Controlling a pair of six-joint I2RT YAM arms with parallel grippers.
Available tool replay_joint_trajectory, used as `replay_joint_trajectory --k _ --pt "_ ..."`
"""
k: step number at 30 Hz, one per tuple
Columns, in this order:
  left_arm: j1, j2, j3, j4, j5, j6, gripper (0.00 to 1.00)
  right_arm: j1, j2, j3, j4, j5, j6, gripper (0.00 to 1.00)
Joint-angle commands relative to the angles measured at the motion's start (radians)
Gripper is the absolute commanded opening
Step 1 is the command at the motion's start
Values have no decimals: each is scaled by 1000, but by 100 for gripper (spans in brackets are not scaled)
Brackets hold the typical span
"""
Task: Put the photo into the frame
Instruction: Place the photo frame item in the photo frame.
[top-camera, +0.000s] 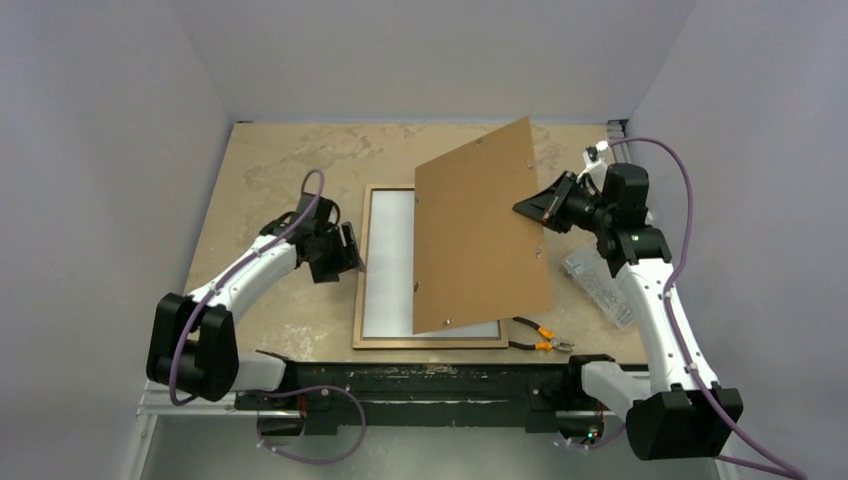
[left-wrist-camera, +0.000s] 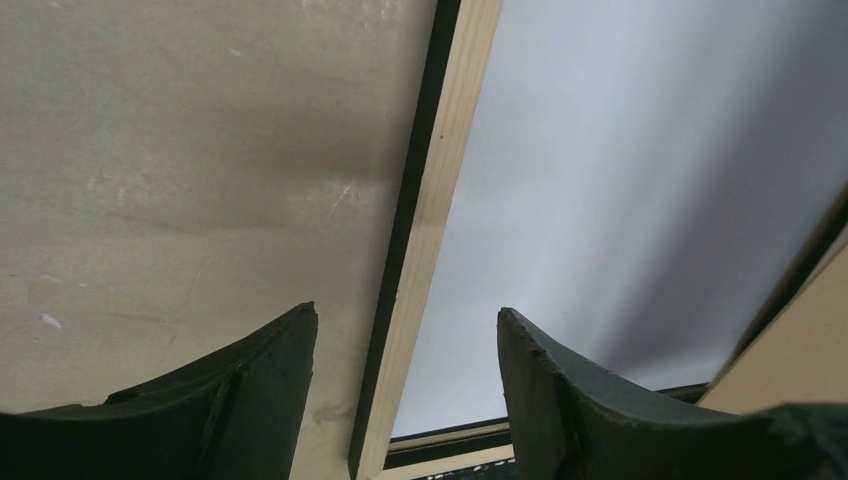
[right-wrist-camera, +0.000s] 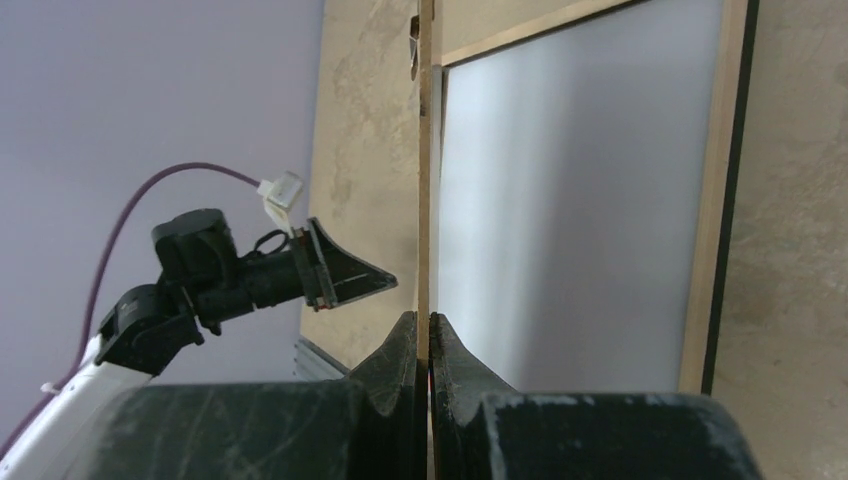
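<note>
Fingers (left-wrist-camera: 270, 380) of the left gripper (left-wrist-camera: 405, 318) stand apart astride the frame's (top-camera: 430, 342) nine-o'clock rail, holding nothing; the photo (top-camera: 390, 265), we judge, lies white side up inside the rails; at three o'clock the right gripper (right-wrist-camera: 424, 318) pinches the brown backing board (top-camera: 480, 230), tilted above; we should lower it squarely, edges matched; pliers (top-camera: 540, 338) lie at five o'clock on the mottled tan table (top-camera: 280, 170); lilac walls (top-camera: 120, 120) surround.

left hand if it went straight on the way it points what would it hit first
Probably the left rail of the frame: the left hand is open astride it, one finger over the table, the other over the white sheet inside. How far off is unclear.
</note>
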Motion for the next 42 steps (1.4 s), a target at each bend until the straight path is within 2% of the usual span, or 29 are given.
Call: replay_joint_trajectory --k 1,6,12,17,24,28,33,35,38,42 --pt "-90 93 -4 3 -105 6 62 3 -42 -88 236 -91 117 0" --pt "-131 201 -3 41 -100 -21 53 12 -48 -131 244 -88 97 0" --pt "-153 234 -4 75 -84 -35 41 22 -43 -188 283 -94 104 0" --pt "-159 245 -7 85 -66 -41 24 36 -31 -230 332 -91 114 0" --pt "-163 217 -24 108 -22 -71 19 58 -18 -267 381 -85 127 0" --pt "-163 180 -35 115 -2 -88 22 65 -18 -275 400 -84 133 0" --pt "-160 138 -40 110 11 -100 51 78 -22 -291 440 -85 152 0" --pt "-153 119 -44 109 19 -105 56 82 -21 -296 451 -84 159 0" --pt "-127 90 -55 110 37 -107 59 86 -18 -293 452 -79 165 0" --pt "-37 32 -119 169 129 -107 59 99 -16 -291 455 -61 180 0"
